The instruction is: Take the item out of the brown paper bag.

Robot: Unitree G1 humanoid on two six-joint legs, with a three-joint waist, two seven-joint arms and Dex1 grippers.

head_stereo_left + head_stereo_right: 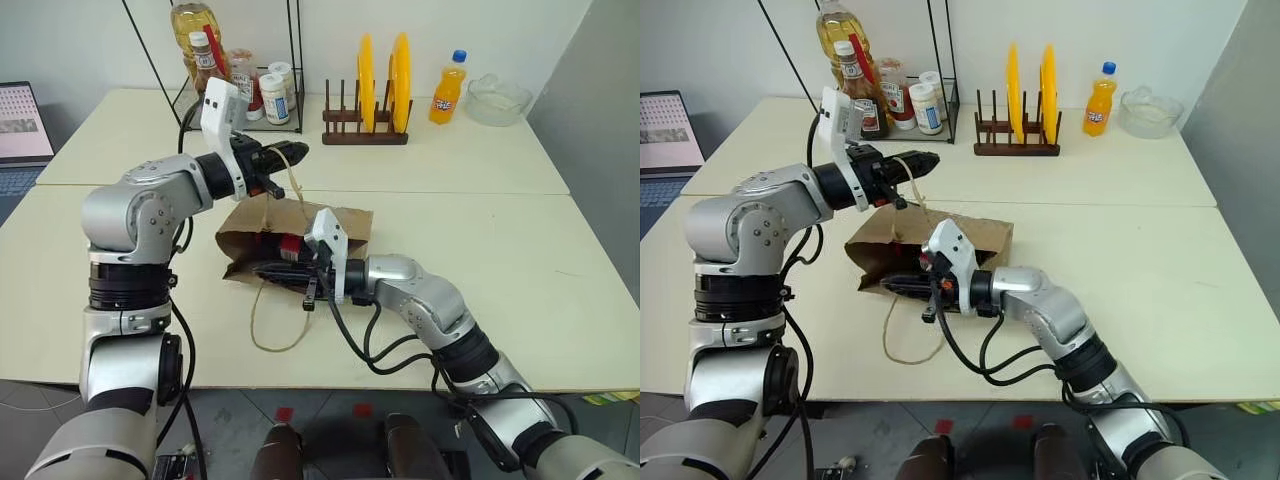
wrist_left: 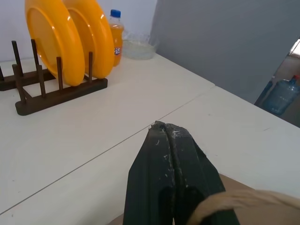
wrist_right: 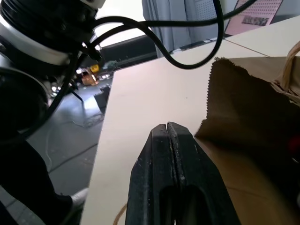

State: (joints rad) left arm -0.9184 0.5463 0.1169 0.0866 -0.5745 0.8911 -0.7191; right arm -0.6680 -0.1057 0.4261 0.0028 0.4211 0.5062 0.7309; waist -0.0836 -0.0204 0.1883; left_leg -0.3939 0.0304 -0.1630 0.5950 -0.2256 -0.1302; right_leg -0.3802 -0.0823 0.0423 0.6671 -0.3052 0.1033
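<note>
Nearest, the right tool (image 1: 262,270) is clenched with nothing in it, sitting at the open mouth of the brown paper bag (image 1: 340,228) lying on the tabletop (image 1: 500,280). The item (image 1: 289,245) shows red inside the bag. Further back, the left tool (image 1: 298,152) is pinched on the bag's upper handle (image 1: 292,188), holding it up.

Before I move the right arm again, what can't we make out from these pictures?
- The item: only a red patch shows in the mouth of the brown paper bag in the eye views; the right pincer and the bag's shadow hide much of the rest.
- Right pincer: shut at the bag's mouth; the right wrist view shows nothing between its tips.
- Left pincer: shut; its grip on the bag's handle is cut off at the left wrist view's lower edge.
</note>
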